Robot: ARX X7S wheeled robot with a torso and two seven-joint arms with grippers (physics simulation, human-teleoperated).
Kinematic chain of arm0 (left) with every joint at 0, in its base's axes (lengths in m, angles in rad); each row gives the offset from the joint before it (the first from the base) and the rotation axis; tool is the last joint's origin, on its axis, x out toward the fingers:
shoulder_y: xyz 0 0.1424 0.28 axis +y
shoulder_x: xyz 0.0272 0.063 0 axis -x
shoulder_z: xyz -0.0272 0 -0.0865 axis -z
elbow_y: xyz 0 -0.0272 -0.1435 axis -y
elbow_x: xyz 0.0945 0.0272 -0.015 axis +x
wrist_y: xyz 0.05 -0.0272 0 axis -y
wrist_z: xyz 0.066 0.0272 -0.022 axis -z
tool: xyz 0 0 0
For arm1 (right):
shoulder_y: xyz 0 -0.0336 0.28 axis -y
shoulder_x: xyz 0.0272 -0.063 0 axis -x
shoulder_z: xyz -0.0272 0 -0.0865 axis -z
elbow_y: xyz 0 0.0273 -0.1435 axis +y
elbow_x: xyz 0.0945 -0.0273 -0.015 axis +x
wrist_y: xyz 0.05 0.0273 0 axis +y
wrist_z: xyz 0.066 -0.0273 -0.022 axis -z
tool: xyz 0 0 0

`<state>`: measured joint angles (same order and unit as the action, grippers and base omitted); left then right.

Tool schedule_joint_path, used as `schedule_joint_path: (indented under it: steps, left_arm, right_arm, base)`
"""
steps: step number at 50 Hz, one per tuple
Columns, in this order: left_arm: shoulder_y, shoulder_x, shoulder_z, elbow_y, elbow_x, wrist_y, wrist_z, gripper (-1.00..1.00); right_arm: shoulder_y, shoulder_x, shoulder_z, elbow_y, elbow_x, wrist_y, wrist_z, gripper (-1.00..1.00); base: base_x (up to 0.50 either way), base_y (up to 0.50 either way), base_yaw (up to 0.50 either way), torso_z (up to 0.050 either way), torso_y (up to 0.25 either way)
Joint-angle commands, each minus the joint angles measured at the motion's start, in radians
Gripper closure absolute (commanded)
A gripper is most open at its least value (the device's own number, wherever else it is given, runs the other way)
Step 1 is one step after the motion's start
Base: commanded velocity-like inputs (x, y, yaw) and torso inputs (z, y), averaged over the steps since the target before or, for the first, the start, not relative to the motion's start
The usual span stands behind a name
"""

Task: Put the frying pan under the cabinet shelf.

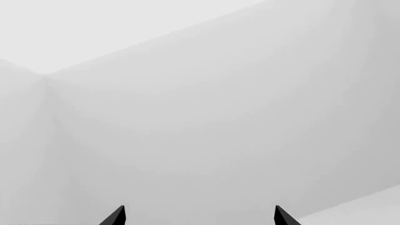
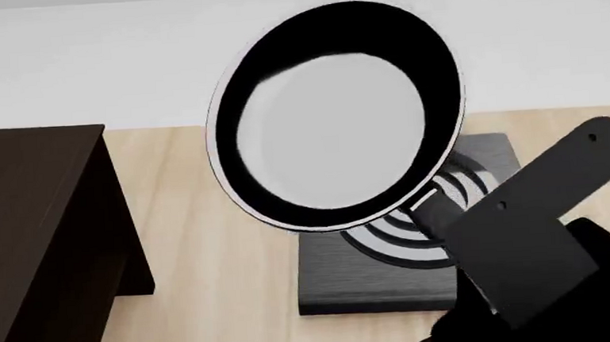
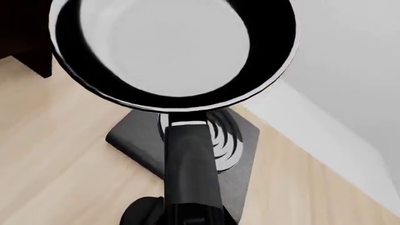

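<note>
The frying pan [image 2: 333, 117], one only, is held up off the table [image 2: 215, 264] by its handle in the right gripper [image 3: 187, 213], above one square black plate [image 2: 397, 281]. One cabinet shelf [image 2: 33, 235] stands beside. The left gripper [image 1: 200, 216] is spread wide, empty.

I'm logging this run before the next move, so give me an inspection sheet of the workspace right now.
Surface: light wooden tabletop, bare where visible.
Job's things: frying pan held up off the table, tilted; cabinet shelf on the left side.
Clutter: square black plate with rings, below the pan.
Grippers: right gripper holds the pan's handle; left gripper fingers apart, empty, facing a wall.
Cables: nothing seen.
Surroundings: plain white walls.
</note>
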<state>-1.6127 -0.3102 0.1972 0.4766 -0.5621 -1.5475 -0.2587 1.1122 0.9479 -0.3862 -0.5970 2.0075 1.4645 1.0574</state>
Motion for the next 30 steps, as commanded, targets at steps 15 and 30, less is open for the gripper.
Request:
schedule_joint_path:
  steps: [15, 30]
  left_arm:
    - [0.004, -0.034, -0.017, 0.008, -0.089, 0.000, -0.068, -1.00]
    - [0.001, -0.047, -0.014, 0.000, -0.127, 0.011, -0.103, -1.00]
  right_arm:
    - [0.007, -0.032, -0.093, -0.054, 0.048, -0.081, 0.021, 1.00]
    - [-0.059, -0.022, -0.107, -0.080, 0.051, -0.109, 0.006, 1.00]
  base:
    - [0.00, 0.00, 0.00, 0.000, 0.001]
    - [0.00, 0.00, 0.00, 0.001, 0.001]
